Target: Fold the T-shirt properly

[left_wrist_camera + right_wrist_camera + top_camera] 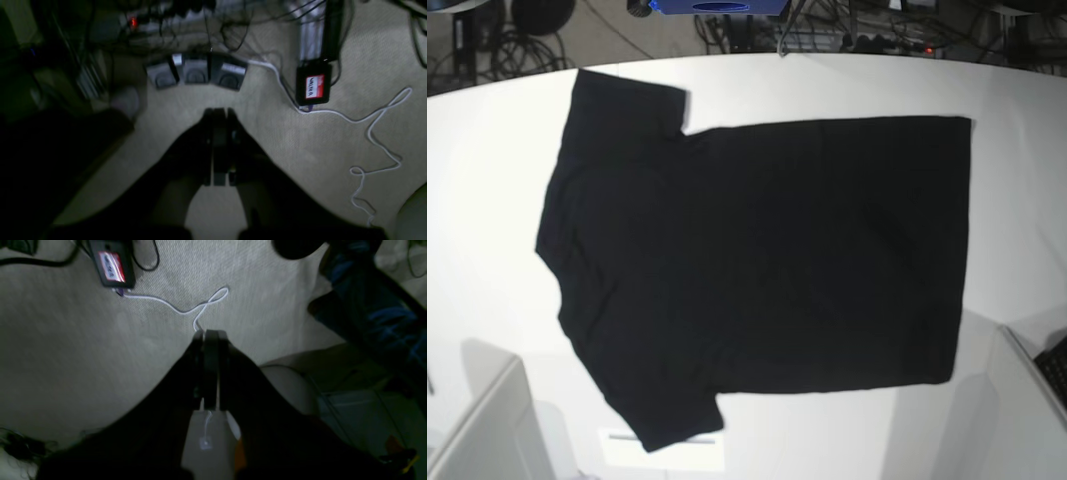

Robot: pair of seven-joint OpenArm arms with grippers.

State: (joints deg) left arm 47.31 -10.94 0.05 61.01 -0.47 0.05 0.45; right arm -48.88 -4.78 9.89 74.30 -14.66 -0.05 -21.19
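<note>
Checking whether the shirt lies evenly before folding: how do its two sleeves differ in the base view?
On the T-shirt, the far sleeve lies near the table edge, squared. The near sleeve points toward the camera, partly covering a pale label. Both are black, flat, short.

One label shows writing. A black box [313, 85] on the pale carpet [367, 66], left wrist view, carries a red and white sticker [315, 86]. Dark handwritten letters run sideways across the white patch; too blurred to read for certain. The same box [112, 263] appears in the right wrist view, sticker [111, 266] red-edged with a white middle and bluish marks, also unreadable. Three grey pedals [196, 71] beyond it carry no legible marking. A small red light [133, 22] glows among the cables; no text by it. The black shirt [767, 260] on the white table [487, 150], base view, shows a plain side, no print or lettering.
</note>
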